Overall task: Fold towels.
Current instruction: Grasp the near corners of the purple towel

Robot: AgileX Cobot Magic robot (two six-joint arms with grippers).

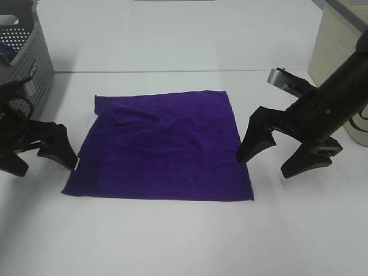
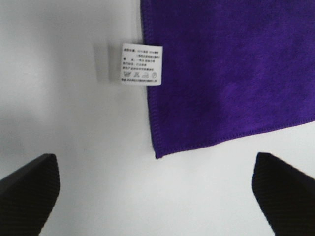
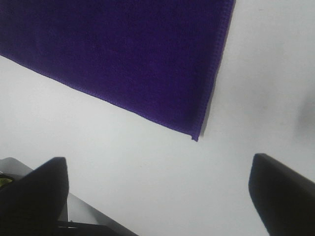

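Observation:
A deep purple towel point(image 1: 164, 146) lies spread nearly flat on the white table, with a few wrinkles and a small fold at its far left corner. Its white care tag point(image 2: 142, 64) sticks out from the left edge. My left gripper point(image 1: 34, 158) is open and empty, just off the towel's near left corner point(image 2: 160, 153). My right gripper point(image 1: 275, 158) is open and empty, just off the towel's right edge; the right wrist view shows the near right corner point(image 3: 194, 135).
A grey perforated basket point(image 1: 26, 52) stands at the far left. A beige box point(image 1: 336, 52) stands at the far right. The white table point(image 1: 172, 241) extends in front of the towel.

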